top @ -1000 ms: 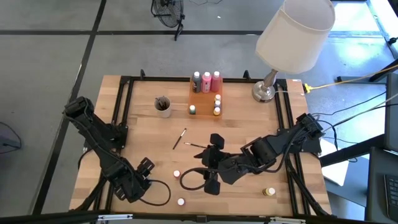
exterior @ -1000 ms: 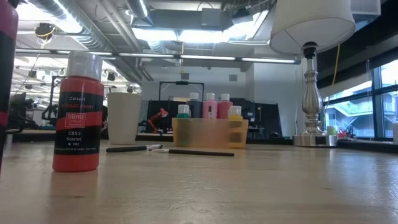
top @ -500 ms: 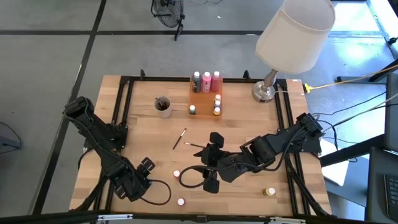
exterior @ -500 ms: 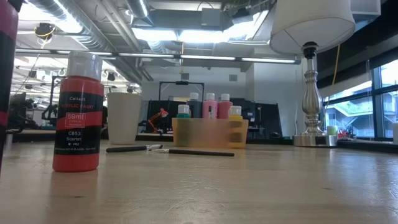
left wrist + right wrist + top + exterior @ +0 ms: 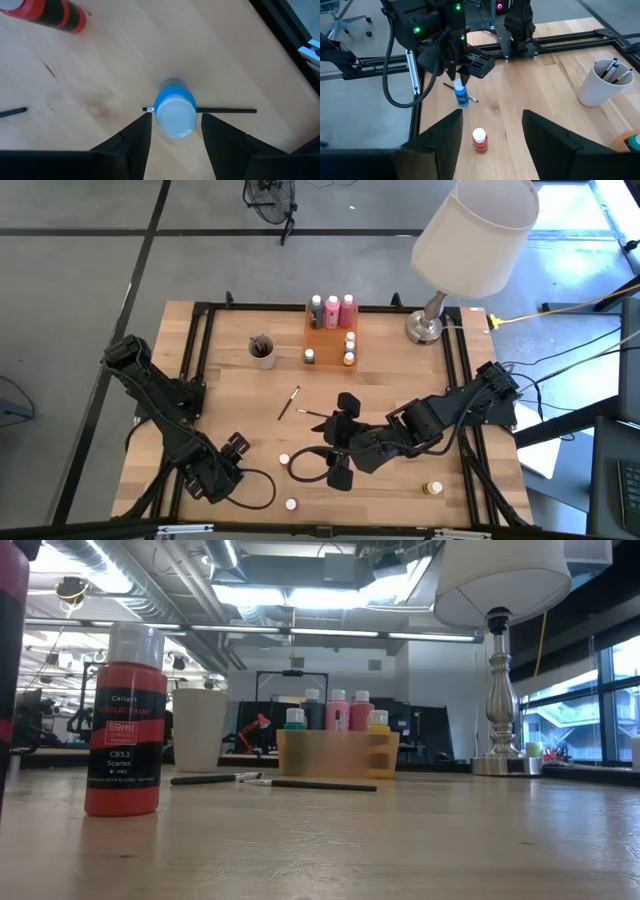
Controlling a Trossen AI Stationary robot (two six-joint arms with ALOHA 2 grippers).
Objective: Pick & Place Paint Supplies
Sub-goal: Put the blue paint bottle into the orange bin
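**Figure: Left pincer straddling a blue paint pot at the near-left of the tabletop**

The blue paint pot [image 5: 175,107], white-capped and upright, is standing inside the left pincer [image 5: 175,122], which is reaching down over it from above. Whether the pincer is already clamped on the pot or only flanking it cannot be told. A thin paintbrush [image 5: 227,110] is lying just behind the pot's base, and a red pot [image 5: 479,140] is standing near it.

The right pincer [image 5: 492,135] is waiting over the middle of the tabletop, spread apart and holding nothing.

Hazards, as judged:
- The pot is narrow and its cap looks smooth, so an off-centre squeeze is likely to be tipping it or letting it slide out.
- The paintbrush could be getting nipped or dragged along.
- A sideways swing could be knocking the red pot over.
- The right arm is lying just to the right of the direct route to the orange tray [image 5: 325,340], where the squeeze bottles [image 5: 332,310] are standing. This is inviting a collision.

The tabletop [image 5: 400,380] is pale wood within a black frame, carrying a white cup [image 5: 262,350], loose brushes [image 5: 289,403] and a lamp [image 5: 470,230]. Beyond it, a grey floor, ceiling ducts and windows are showing.
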